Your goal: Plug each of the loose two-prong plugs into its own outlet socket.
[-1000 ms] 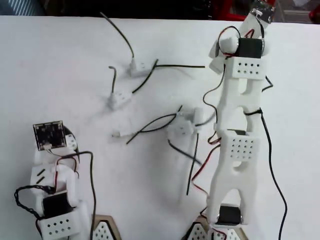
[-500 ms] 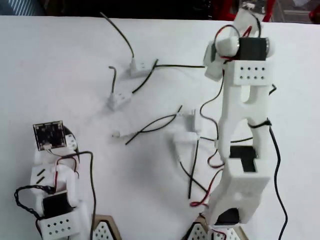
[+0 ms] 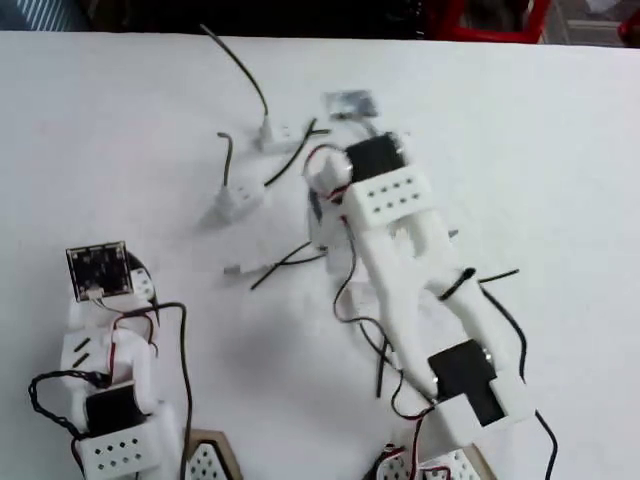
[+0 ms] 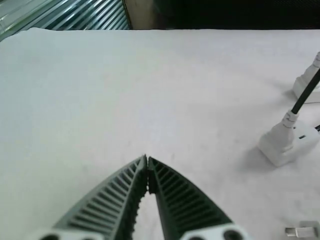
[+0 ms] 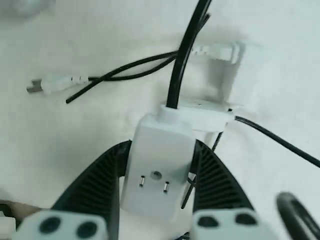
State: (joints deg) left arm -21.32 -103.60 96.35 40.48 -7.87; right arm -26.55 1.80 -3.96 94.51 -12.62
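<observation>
My right end effector [image 5: 161, 147] is clamped on a white outlet socket [image 5: 157, 172], with one finger pressed to each side of the block. The socket's face, with two slots and a round hole, is turned toward the wrist camera, and a black cord [image 5: 182, 55] leaves its far end. From the high view, the right arm [image 3: 400, 260] lies diagonally across the middle of the surface [image 3: 120, 120]. The loose plug [image 5: 50, 84] lies flat on the surface beyond the gripped socket and off to one side, clearly apart from it, with its own dark lead trailing behind. My left end effector [image 4: 147, 160] is fully closed, its ribbed fingers meeting at the tips with nothing between them, over a bare stretch of the surface. The left arm [image 3: 110, 370] sits folded at the near left corner. From that wrist camera I see a second socket [image 4: 286, 145] resting on the surface with a black lead entering it, and a third socket [image 4: 306, 87] farther off behind it. Both are well apart from the closed fingers.
</observation>
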